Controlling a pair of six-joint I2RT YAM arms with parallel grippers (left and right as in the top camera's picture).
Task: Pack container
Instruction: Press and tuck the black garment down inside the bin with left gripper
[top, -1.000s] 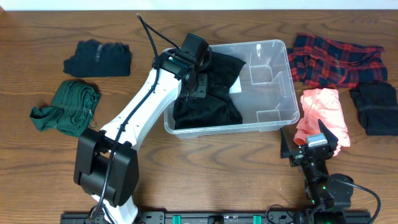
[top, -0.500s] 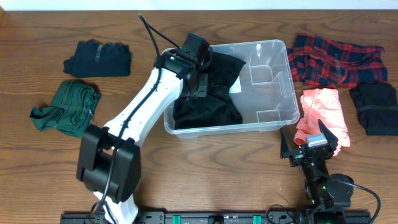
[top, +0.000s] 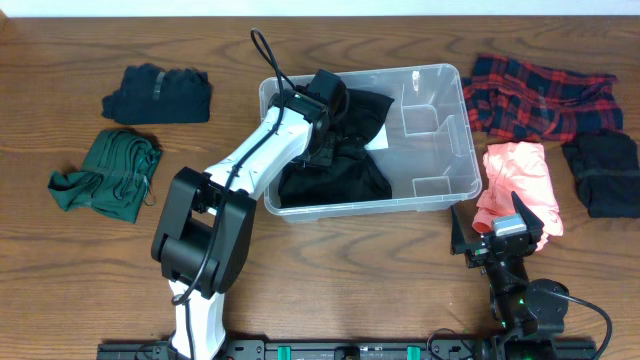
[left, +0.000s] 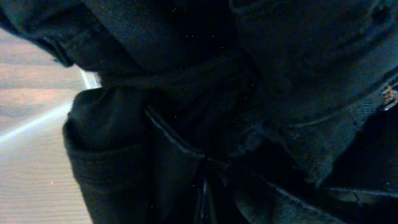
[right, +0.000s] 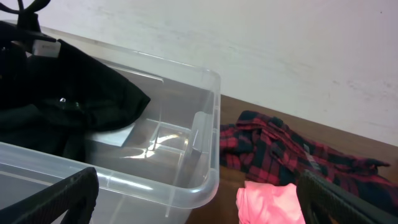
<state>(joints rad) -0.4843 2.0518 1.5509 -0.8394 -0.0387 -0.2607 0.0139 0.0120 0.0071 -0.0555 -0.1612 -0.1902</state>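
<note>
Where the table (top: 350, 270) runs toward its far edge, a little right of the middle, the container (top: 468, 150) sits flat with its long sides parallel to that edge. A black garment (top: 335, 178) fills the container's left half and reaches into the near-left corner of the tub; the right half shows bare plastic. The left gripper (top: 328, 125) is down in that cloth with its fingers together. The left wrist view gives only dark folds pressed close, so whether any cloth is pinched cannot be told. The right gripper (top: 488, 225) rests near the table's near edge, right of the container and apart from it, with its fingers spread wide and nothing between them.

A pink garment (top: 520, 180) lies just beside the container's right wall. A red plaid shirt (top: 540, 95) lies toward the far-right corner of the table, and a dark folded piece (top: 600, 172) lies by the right edge. Toward the left edge lie a dark folded garment (top: 157, 93) and, nearer, a green garment (top: 105, 172).
</note>
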